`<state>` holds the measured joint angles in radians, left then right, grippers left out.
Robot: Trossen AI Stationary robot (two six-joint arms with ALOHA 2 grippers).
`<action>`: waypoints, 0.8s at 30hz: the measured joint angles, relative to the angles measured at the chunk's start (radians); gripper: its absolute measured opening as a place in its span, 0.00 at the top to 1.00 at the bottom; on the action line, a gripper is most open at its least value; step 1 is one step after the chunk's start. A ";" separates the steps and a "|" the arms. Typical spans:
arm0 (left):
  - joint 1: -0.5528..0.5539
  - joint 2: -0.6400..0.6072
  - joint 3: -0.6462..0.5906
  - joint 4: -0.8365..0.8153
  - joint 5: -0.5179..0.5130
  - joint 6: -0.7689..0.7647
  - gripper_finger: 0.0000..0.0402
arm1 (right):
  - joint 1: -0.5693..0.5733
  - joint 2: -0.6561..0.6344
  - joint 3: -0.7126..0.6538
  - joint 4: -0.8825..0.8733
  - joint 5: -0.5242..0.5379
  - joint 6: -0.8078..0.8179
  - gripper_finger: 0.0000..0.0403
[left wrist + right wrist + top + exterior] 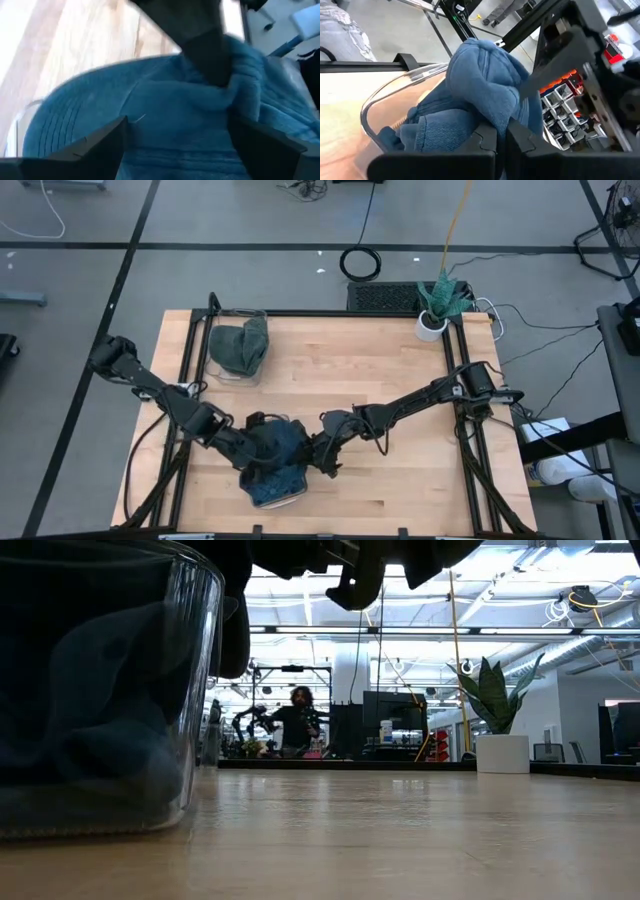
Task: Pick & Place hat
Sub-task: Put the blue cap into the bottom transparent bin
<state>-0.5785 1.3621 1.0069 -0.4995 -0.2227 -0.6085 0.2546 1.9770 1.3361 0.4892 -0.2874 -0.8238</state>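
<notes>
Wood table [400, 480] | blue hat [278, 463] in clear bin [375, 105] | R end effector [328, 463] pinching hat | L end effector [262, 452] spread above hat

Hat [278, 448] in clear container [275, 498] at desk [400, 360] front edge. Second hat [240, 345] in another container [222, 373], back left. Potted plant [437, 305] at back right corner. Left gripper [262, 442] and right gripper [318, 452] flank front hat.

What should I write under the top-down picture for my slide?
Both grippers, left and right, meet at a blue hat in a clear bin.
</notes>
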 joint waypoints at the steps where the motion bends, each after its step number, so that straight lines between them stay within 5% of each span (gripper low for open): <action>1: -0.009 0.002 0.000 0.012 -0.013 0.002 0.13 | 0.000 0.000 0.000 0.001 0.000 0.000 1.00; 8: -0.047 0.036 0.002 0.020 -0.115 -0.006 0.13 | -0.005 0.000 0.000 -0.003 0.000 0.001 1.00; 17: 0.032 0.098 0.006 -0.179 -0.073 -0.349 0.13 | -0.009 0.001 -0.002 -0.023 0.037 0.069 1.00; 24: 0.040 0.104 0.005 -0.198 -0.053 -0.372 0.13 | 0.027 0.002 -0.002 -0.030 0.271 0.087 0.97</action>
<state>-0.5388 1.4662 1.0115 -0.6976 -0.2752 -0.9807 0.2819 1.9785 1.3338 0.4596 -0.0167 -0.7371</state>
